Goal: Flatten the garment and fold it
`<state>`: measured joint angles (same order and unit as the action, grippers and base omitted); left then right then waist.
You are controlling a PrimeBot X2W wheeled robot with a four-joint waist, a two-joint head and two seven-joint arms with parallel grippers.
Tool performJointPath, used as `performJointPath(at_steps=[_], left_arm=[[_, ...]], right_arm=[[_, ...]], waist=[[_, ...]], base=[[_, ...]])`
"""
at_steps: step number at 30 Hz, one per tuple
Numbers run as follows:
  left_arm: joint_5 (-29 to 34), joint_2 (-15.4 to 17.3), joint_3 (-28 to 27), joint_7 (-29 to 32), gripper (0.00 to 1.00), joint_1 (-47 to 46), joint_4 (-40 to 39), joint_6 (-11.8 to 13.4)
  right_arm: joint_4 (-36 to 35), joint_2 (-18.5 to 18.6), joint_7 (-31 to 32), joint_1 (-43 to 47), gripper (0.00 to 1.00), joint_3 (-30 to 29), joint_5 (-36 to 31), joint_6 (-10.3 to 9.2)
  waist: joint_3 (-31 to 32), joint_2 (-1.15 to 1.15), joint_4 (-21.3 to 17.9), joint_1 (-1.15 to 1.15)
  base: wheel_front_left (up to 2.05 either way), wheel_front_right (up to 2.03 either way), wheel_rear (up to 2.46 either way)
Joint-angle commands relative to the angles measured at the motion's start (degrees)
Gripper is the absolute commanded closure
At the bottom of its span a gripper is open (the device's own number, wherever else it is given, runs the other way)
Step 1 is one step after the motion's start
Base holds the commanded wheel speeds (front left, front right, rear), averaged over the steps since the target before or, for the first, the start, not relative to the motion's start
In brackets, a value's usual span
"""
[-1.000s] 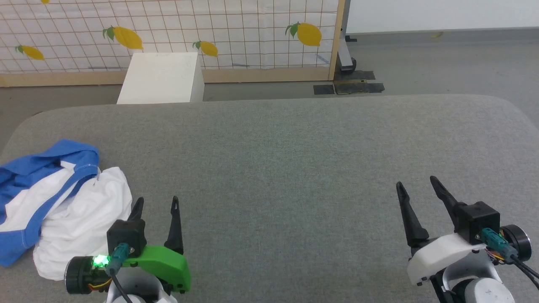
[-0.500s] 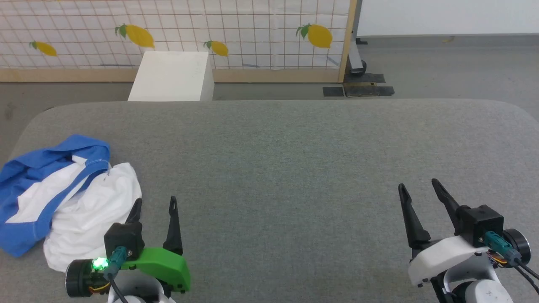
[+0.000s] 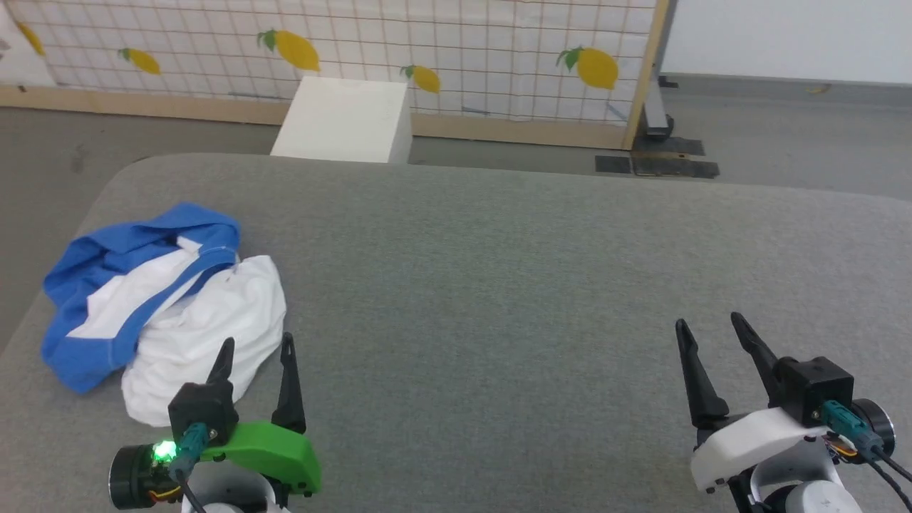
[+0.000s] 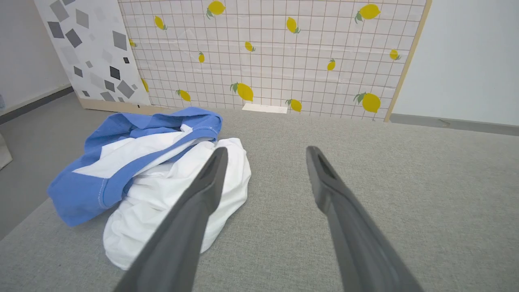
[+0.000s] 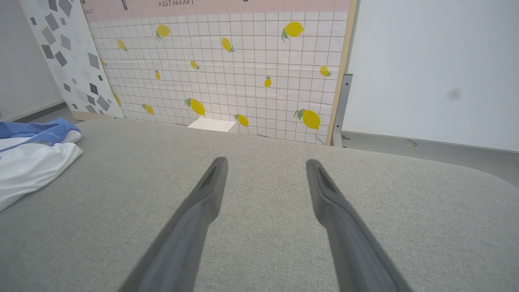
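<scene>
The garment [image 3: 178, 306] lies crumpled in a heap of white and bright blue cloth at the left end of the grey padded table [image 3: 499, 285]. In the left wrist view the garment [image 4: 154, 182] sits just ahead and left of the fingers. My left gripper [image 3: 256, 345] stands open at the heap's near right edge, above the table, holding nothing. My right gripper [image 3: 709, 324] is open over bare table far to the right. The right wrist view shows the garment [image 5: 32, 162] at its left edge, far from the gripper [image 5: 265, 162].
A white box [image 3: 345, 121] stands on the floor behind the table. Behind it runs a lemon-print grid panel [image 3: 427, 43] in a wooden frame. Grey floor surrounds the table; its left edge curves close beside the garment.
The head camera has turned left, so the whole picture has shifted right and the garment sits further into view. Both grippers stay open in the same spots.
</scene>
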<state>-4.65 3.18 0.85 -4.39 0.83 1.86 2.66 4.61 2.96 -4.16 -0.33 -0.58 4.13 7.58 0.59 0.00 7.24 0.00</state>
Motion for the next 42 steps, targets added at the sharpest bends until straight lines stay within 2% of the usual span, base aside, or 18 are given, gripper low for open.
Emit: performJointPath(at_steps=[1,16,42], left_arm=[[-0.25,0.06,-0.03,-0.55,0.00,0.85,0.23,0.53],[-1.75,0.46,0.05,-2.33,0.00,1.63,1.01,1.64],[-4.17,0.81,0.45,-5.37,0.00,2.59,1.85,3.89]], right_arm=[[0.43,-0.03,-0.73,0.74,0.00,-0.09,0.66,-0.03],[2.66,-0.04,-2.51,0.55,0.00,0.71,2.24,-0.04],[6.39,-0.05,-5.58,1.06,0.00,1.00,5.37,-0.06]], waist=[[0.14,0.00,1.71,0.00],[0.58,0.00,8.70,0.00],[0.79,0.00,16.98,0.00]], base=[[0.00,0.00,0.00],[0.00,0.00,0.00],[0.00,0.00,0.00]])
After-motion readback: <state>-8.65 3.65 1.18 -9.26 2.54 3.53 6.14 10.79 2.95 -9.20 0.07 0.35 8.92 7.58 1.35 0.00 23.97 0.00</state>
